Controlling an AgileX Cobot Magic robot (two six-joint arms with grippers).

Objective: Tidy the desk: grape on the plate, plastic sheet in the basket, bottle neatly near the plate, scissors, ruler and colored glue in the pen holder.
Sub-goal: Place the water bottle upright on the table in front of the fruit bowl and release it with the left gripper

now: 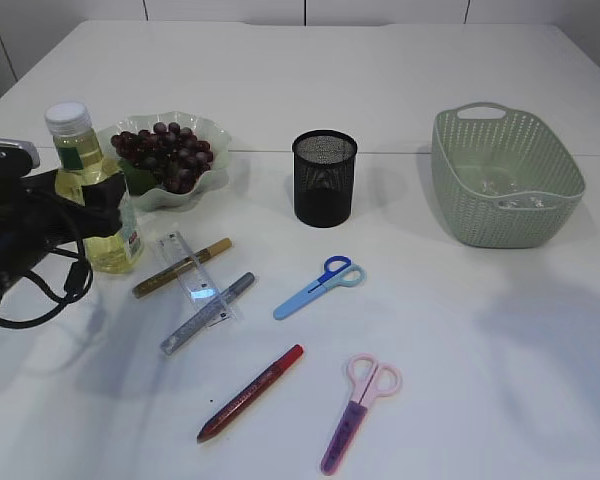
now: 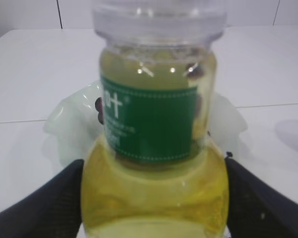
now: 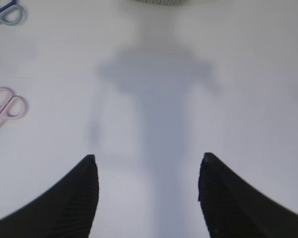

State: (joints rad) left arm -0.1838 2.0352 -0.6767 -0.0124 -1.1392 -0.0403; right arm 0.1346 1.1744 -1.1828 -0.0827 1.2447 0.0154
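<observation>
The black pen holder (image 1: 324,178) stands in the middle of the white table (image 1: 380,80), and everything else sits around it. Far to its left the bottle (image 1: 92,190) of yellow drink stands straight up, cap on top, and the left gripper (image 2: 154,198) has its two black fingers (image 2: 44,203) wide open around the bottle, one on each side. Just behind the bottle, still left of the pen holder, is the plate (image 1: 212,133) with the grapes (image 1: 165,155) piled on it. In front of the pen holder and to the left lie the clear ruler (image 1: 192,268), a gold glue pen (image 1: 180,268) and a silver glue pen (image 1: 207,313), all slanting and crossing each other. The red glue pen (image 1: 250,393) lies nearer the front, tip pointing down and left. The blue scissors (image 1: 320,287) lie just in front of the pen holder, handles up and right. The pink scissors (image 1: 358,410) lie farther front, handles up. To the right of the pen holder is the green basket (image 1: 460,190) with the plastic sheet (image 1: 515,195) inside. The right gripper (image 3: 148,193) hangs over bare table with its fingers wide apart, holding nothing.
</observation>
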